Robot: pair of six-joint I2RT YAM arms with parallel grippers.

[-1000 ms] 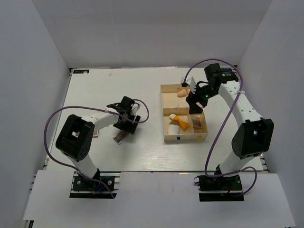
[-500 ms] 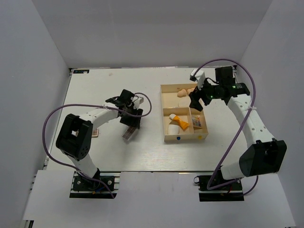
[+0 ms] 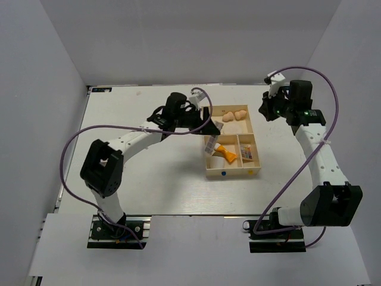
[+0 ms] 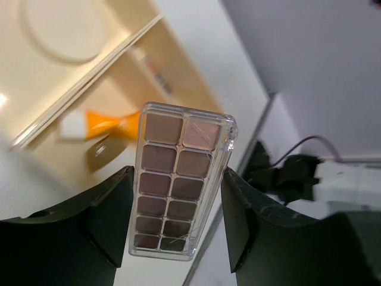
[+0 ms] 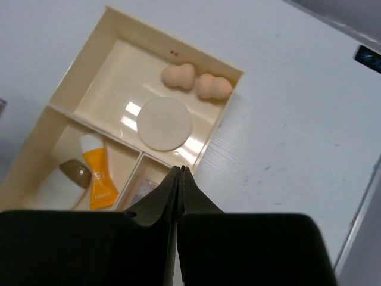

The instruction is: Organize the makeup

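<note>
Gripping the palette (image 4: 178, 185) above the mostly filled tray (image 3: 232, 174), left gripper (image 4: 177, 229) hasn't placed it; right gripper (image 5: 178, 179) clenched empty.

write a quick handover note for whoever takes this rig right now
Left gripper: shut on the long palette, held above the left side of the tray.
Right gripper: shut, empty, off the tray's far right corner.
Done: two peach sponges and round puff in the far compartment; orange tube in the near left one.
To do: set the long palette down in the tray.
</note>
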